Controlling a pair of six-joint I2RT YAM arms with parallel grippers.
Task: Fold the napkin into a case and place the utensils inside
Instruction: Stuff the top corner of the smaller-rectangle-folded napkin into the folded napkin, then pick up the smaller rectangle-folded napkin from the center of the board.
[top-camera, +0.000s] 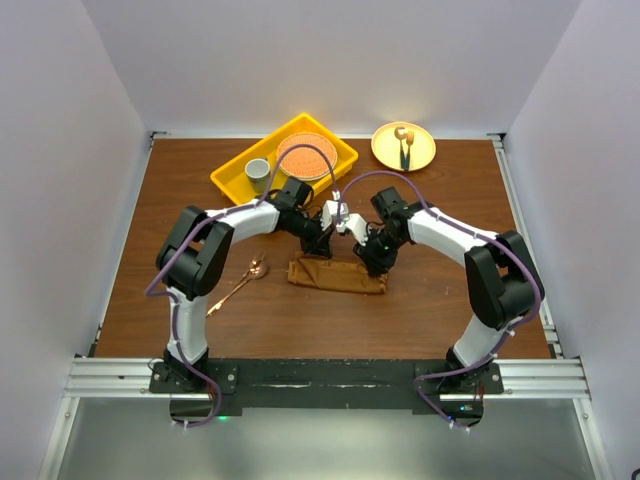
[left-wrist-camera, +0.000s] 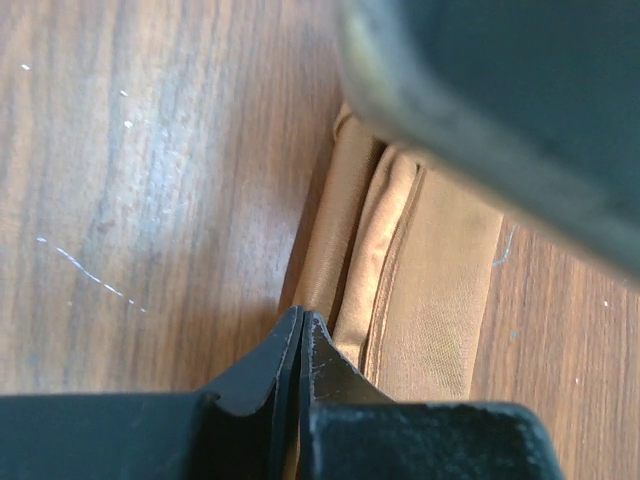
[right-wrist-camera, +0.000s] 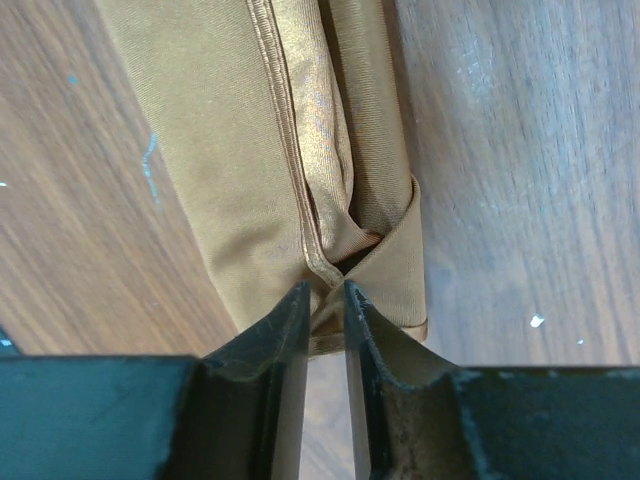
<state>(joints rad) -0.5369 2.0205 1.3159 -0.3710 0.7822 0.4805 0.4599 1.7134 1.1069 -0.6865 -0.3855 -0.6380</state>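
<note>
left gripper (top-camera: 320, 247): top view, it's down a little left of the middle of the cloth; can't tell the jaw state from up here
right gripper (top-camera: 373, 262): down at the right end of the cloth, and I can't tell its jaw state here either
napkin (top-camera: 337, 276): folded into a narrow rust-brown strip, flat on the table (top-camera: 450, 310), right under and between the two sets of jaws
spoon (top-camera: 238, 281): the copper one, on bare wood well out to the left of the left jaws, clear of the cloth
yellow tray (top-camera: 232, 180): out past the jaws, with a cup (top-camera: 258, 172) and an orange plate (top-camera: 305, 157) in it
yellow plate (top-camera: 403, 146): past the right jaws, with a short utensil on it
left gripper (left-wrist-camera: 301, 328): left wrist view, jaws pressed together and nipping the long folded edge of the napkin (left-wrist-camera: 430, 290); the layers run away from the tips and off to their right, bare wood on their left
right gripper (right-wrist-camera: 325, 300): right wrist view, jaws nearly closed and pinching a tucked fold at the end of the napkin (right-wrist-camera: 230, 150); the rest stretches away from the tips
</note>
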